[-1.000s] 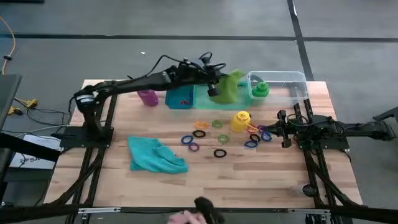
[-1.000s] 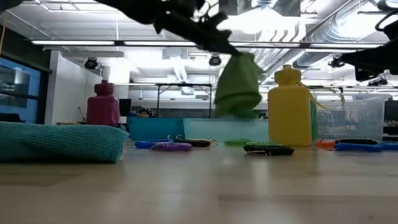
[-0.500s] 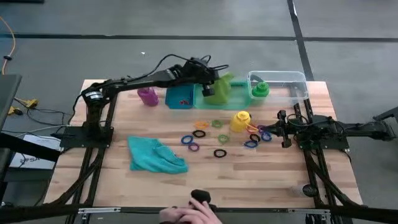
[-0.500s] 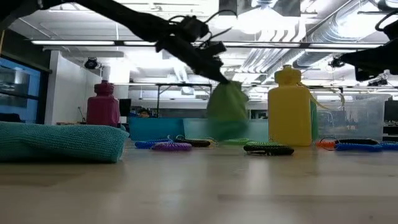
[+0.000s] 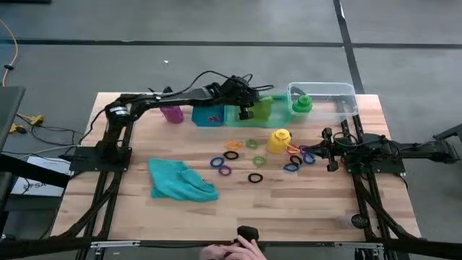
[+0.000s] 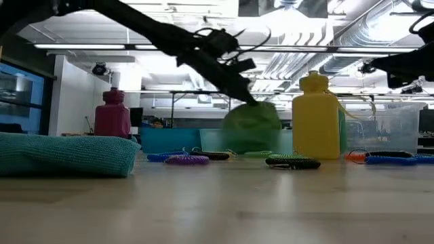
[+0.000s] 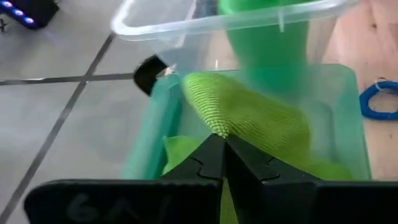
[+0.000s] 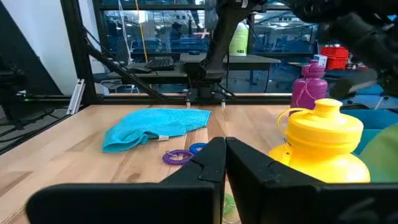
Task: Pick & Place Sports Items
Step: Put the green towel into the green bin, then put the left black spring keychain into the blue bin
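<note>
Near edge of the desk [image 5: 303, 209]: a person's hand [image 5: 229, 251] holding a small dark object, at the middle of the edge.

Near-left area: teal cloth [image 5: 180, 180], crumpled, lying flat on the wood.

Centre: scattered rubbery rings [image 5: 238, 162] in blue, purple, black, orange and green, spread between the teal cloth and the right arm's base. Yellow bottle [image 5: 279, 139] upright just beyond them, a few rings close beside it.

Right side: right gripper [image 5: 323, 150], fingers pressed together and holding nothing, low over the rings near the yellow bottle.

Far edge, left to right: purple bottle [image 5: 172, 113] upright; blue bin [image 5: 208, 114]; green bin [image 7: 348, 118]; clear bin [image 5: 339, 97] with the green bottle [image 5: 302, 104] inside it.

Left gripper [image 5: 247, 110]: reached across to the green bin, fingers pinching the lime-green cloth [image 7: 249, 121]. The cloth hangs down into the green bin, its lower folds resting inside.
</note>
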`<action>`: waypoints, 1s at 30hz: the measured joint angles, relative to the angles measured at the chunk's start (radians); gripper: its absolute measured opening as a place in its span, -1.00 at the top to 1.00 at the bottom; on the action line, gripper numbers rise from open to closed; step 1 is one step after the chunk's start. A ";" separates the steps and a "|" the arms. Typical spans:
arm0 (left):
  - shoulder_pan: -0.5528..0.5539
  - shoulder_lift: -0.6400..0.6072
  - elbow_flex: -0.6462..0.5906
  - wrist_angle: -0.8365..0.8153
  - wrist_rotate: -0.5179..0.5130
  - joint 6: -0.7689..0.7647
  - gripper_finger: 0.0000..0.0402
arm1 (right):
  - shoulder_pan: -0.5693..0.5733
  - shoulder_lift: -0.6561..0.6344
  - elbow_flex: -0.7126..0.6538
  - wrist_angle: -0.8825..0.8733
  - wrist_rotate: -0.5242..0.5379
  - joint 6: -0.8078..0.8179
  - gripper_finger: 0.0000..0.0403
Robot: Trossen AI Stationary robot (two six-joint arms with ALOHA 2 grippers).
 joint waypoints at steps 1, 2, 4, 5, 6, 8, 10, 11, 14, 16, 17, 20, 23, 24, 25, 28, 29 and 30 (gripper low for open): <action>-0.005 0.009 0.000 0.010 -0.001 -0.004 1.00 | 0.000 0.000 0.000 0.000 0.000 0.000 1.00; -0.011 0.017 0.000 0.026 -0.001 -0.006 1.00 | 0.000 0.000 0.000 0.000 0.000 0.000 1.00; -0.022 0.026 0.000 0.051 -0.004 -0.009 1.00 | 0.000 0.000 0.000 0.000 0.000 0.000 1.00; -0.026 0.029 0.000 0.068 -0.007 -0.009 1.00 | 0.000 0.000 0.000 0.000 0.000 0.000 1.00; -0.030 0.031 0.000 0.081 -0.010 -0.011 1.00 | 0.000 0.000 0.000 0.000 0.000 0.000 1.00; -0.036 0.032 0.000 0.103 -0.018 -0.021 1.00 | 0.000 0.000 0.000 0.000 0.000 0.000 1.00; -0.038 0.032 0.000 0.124 -0.020 -0.025 0.97 | 0.000 0.000 0.000 0.000 0.000 0.000 1.00; -0.038 0.032 0.000 0.133 -0.021 -0.025 0.93 | 0.000 0.000 0.000 0.000 0.000 0.000 1.00; -0.038 0.032 0.000 0.146 -0.021 -0.024 0.74 | 0.000 0.000 0.000 0.000 0.000 0.000 1.00; -0.038 0.032 0.000 0.146 -0.023 -0.029 0.55 | 0.000 0.000 0.000 0.000 0.000 0.000 1.00; -0.038 0.032 0.000 0.146 -0.023 -0.035 0.45 | 0.000 0.000 0.000 0.000 0.000 0.000 1.00; -0.037 0.032 0.000 0.146 -0.025 -0.046 0.14 | 0.000 0.000 0.000 0.000 0.000 0.000 1.00; -0.037 0.032 0.002 0.146 -0.064 -0.046 -0.12 | 0.000 0.000 0.000 0.000 0.000 0.000 1.00; -0.037 0.030 0.002 0.145 -0.088 -0.046 -0.18 | 0.000 0.000 0.000 0.000 0.000 0.000 1.00; -0.037 0.027 0.002 0.145 -0.116 -0.046 -0.24 | 0.000 0.000 0.000 0.000 0.000 0.000 1.00; -0.037 0.008 0.002 0.145 -0.205 -0.034 -0.37 | 0.000 0.000 0.000 0.000 0.000 0.000 1.00; -0.037 0.000 0.002 0.145 -0.233 -0.026 -0.41 | 0.000 0.000 0.000 0.000 0.000 0.000 1.00; -0.038 -0.007 0.002 0.145 -0.259 -0.017 -0.43 | 0.000 0.000 0.000 0.000 0.000 0.000 1.00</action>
